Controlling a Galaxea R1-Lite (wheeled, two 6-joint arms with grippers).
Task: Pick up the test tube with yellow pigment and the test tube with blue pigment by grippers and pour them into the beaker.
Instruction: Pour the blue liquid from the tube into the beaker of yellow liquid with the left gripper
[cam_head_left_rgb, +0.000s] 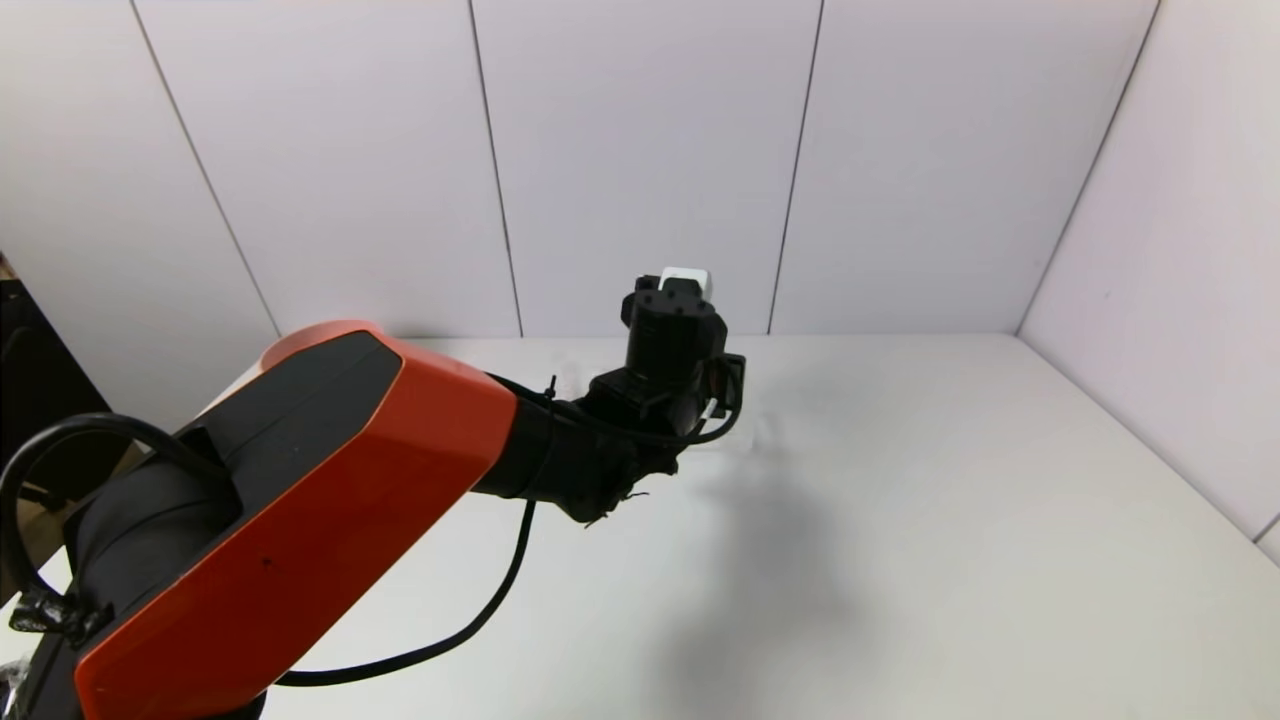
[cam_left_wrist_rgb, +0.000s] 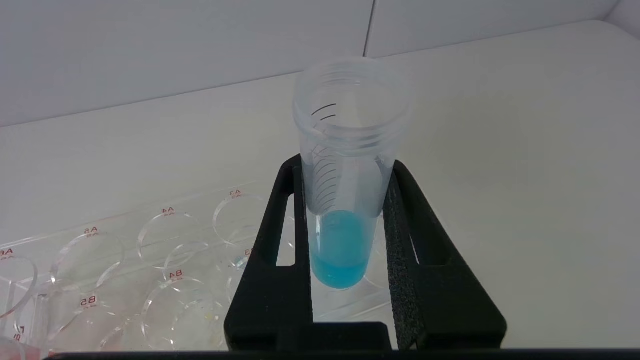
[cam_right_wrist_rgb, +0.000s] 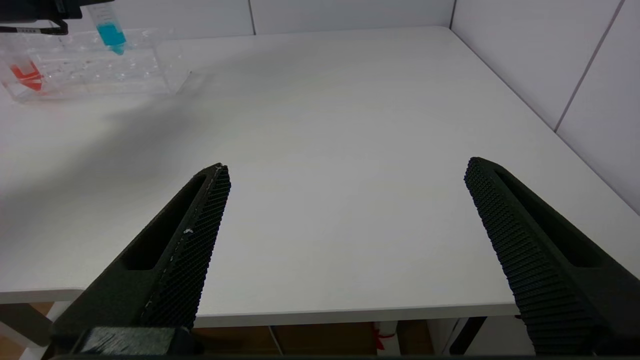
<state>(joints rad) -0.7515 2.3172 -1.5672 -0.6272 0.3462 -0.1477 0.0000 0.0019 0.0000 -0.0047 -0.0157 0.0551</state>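
Observation:
My left gripper (cam_left_wrist_rgb: 347, 165) is shut on the test tube with blue pigment (cam_left_wrist_rgb: 340, 250) and holds it upright, with the tube's conical bottom over the end of the clear many-holed rack (cam_left_wrist_rgb: 165, 240). The right wrist view shows that tube (cam_right_wrist_rgb: 111, 32) far off, hanging from the left gripper at the top of the rack (cam_right_wrist_rgb: 100, 70). In the head view the raised left arm and wrist (cam_head_left_rgb: 672, 330) hide the tube and rack. My right gripper (cam_right_wrist_rgb: 345, 170) is open and empty above the table's front edge. The yellow tube and the beaker are out of view.
A red-tinted tube (cam_right_wrist_rgb: 25, 75) stands in the rack's other end. The white table (cam_right_wrist_rgb: 350, 125) runs to white wall panels at the back and right. The rack holes near the blue tube hold nothing.

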